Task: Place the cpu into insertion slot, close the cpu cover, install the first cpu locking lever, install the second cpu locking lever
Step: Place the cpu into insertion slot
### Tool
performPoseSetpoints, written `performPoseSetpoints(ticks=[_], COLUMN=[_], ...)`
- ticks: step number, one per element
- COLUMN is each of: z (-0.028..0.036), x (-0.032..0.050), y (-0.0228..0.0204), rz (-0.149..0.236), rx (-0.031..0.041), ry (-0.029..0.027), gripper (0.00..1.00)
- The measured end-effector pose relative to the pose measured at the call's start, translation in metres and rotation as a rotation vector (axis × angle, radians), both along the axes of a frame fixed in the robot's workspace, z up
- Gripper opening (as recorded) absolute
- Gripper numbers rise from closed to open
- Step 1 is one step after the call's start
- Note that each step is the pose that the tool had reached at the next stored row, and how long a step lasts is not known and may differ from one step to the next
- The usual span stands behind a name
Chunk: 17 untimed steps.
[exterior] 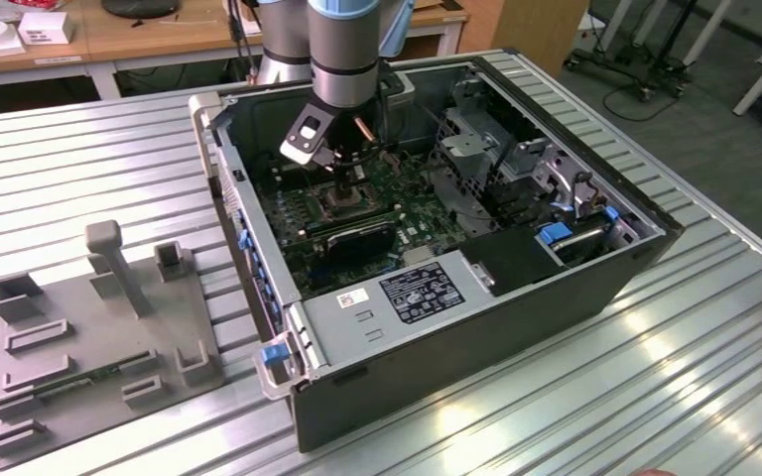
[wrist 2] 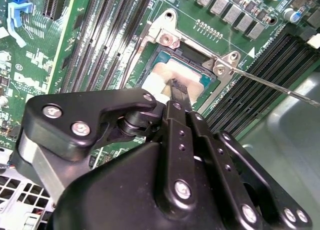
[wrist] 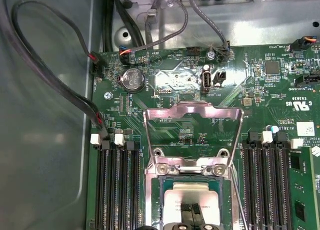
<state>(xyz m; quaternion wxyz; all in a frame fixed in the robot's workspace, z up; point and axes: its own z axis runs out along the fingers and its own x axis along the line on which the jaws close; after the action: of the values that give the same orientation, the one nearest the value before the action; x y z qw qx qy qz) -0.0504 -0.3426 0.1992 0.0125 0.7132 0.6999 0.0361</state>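
The cpu (wrist: 190, 196) lies flat inside the insertion slot (wrist: 166, 200), with its dull grey face looking up. The two black fingers (wrist: 186, 212) of the gripper (wrist: 193, 214) are squeezed close together and there is nothing between them. Their tips rest on the middle of the cpu's face, as both wrist views show. In the second wrist view the gripper (wrist 2: 177, 90) reaches out from its big black body to the cpu (wrist 2: 165, 73).

The cpu cover (wrist: 210, 108) is open. In the first wrist view it is swung back, away from the slot, and it hangs over the green motherboard (wrist: 260, 90). Bits of the board show through its square window. Its hinged edge sits right at the slot's rim.

A thin metal locking lever (wrist 2: 270, 86) sticks out from one corner of the slot and is not clipped down. Long black memory slots (wrist: 117, 185) run on both sides of the insertion slot.

In the exterior view the arm (exterior: 344, 50) comes down from the top of the frame into the open computer case (exterior: 514, 297) in the middle. The case lies on a ribbed metal table (exterior: 698, 397). A grey tray (exterior: 90, 337) with holders sits at the lower left of the frame, well apart from the case.
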Motion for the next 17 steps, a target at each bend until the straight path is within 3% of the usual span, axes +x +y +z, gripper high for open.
performPoseSetpoints(ticks=[10,17], z=[0.0005,0.0140], x=[0.0003,0.0001], y=[0.0003,0.0002], rz=[0.000,0.000], rx=[0.0019,0.0008], ry=[-0.0015,-0.0006], gripper=[0.10,0.10])
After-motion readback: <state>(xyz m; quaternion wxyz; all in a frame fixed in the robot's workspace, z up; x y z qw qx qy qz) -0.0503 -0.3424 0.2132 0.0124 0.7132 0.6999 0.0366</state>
